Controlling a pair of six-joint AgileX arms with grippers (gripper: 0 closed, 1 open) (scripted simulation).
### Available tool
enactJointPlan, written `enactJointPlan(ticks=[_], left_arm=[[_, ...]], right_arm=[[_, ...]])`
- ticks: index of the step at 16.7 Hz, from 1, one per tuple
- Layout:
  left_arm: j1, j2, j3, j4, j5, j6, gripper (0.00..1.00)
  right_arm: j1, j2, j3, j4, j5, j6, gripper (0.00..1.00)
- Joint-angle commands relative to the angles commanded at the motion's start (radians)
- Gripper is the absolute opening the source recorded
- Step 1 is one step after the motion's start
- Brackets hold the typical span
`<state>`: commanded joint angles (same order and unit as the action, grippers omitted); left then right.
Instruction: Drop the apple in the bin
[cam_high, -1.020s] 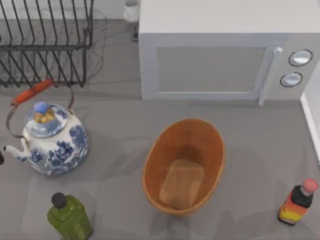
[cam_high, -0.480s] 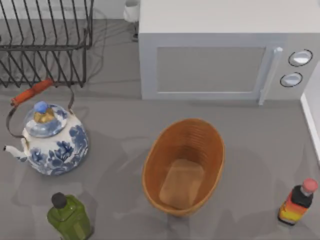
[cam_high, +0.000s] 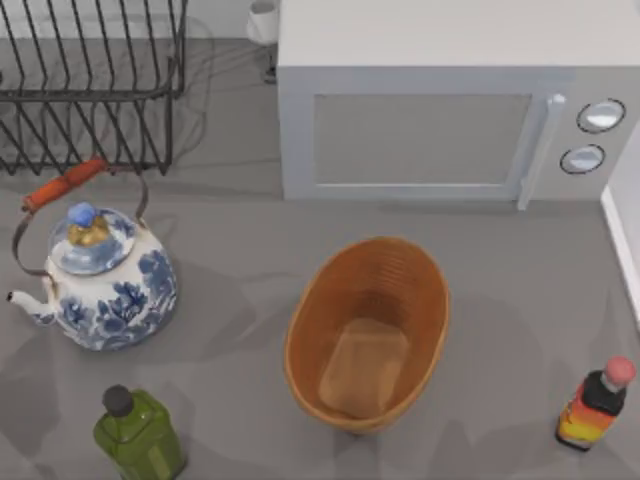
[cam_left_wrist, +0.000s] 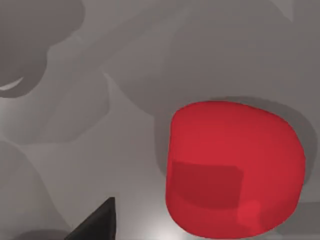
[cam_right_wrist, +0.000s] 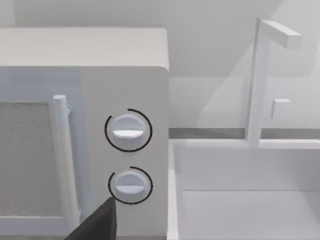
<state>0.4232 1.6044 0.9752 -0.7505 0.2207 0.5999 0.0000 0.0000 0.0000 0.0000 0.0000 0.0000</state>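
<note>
Green bottle (cam_high: 139, 432) and dish rack (cam_high: 90, 85) cut by frame edges

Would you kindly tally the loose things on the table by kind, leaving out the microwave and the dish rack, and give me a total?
Bottles: 2, the green bottle and the red-capped bottle
Teapots: 1, the blue-and-white teapot
Baskets: 1, the bin
Fruit: 1, the apple, seen on the grey table from the left wrist
Glasses: 1, the stemmed glass beside the microwave
Total: 6

Kitchen counter, microwave (cam_high: 440, 110), dish rack (cam_high: 90, 85), teapot (cam_high: 100, 280)
</note>
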Motion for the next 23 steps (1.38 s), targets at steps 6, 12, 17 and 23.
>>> enactJointPlan(ticks=[6,12,17,23], left_arm=[[0.007,0.014,0.010,-0.022,-0.001,0.013,1.00],[-0.035,0.093,0.006,0.090,-0.005,-0.030,1.00],[-0.052,0.193,-0.084,0.267,-0.008,-0.046,1.00],[-0.038,0.197,-0.088,0.267,-0.008,-0.034,1.00]], right_arm=[[0.000,0.000,0.000,0.000,0.000,0.000,1.00],[0.000,0.000,0.000,0.000,0.000,0.000,1.00],[0.000,0.000,0.000,0.000,0.000,0.000,1.00],[0.000,0.000,0.000,0.000,0.000,0.000,1.00]])
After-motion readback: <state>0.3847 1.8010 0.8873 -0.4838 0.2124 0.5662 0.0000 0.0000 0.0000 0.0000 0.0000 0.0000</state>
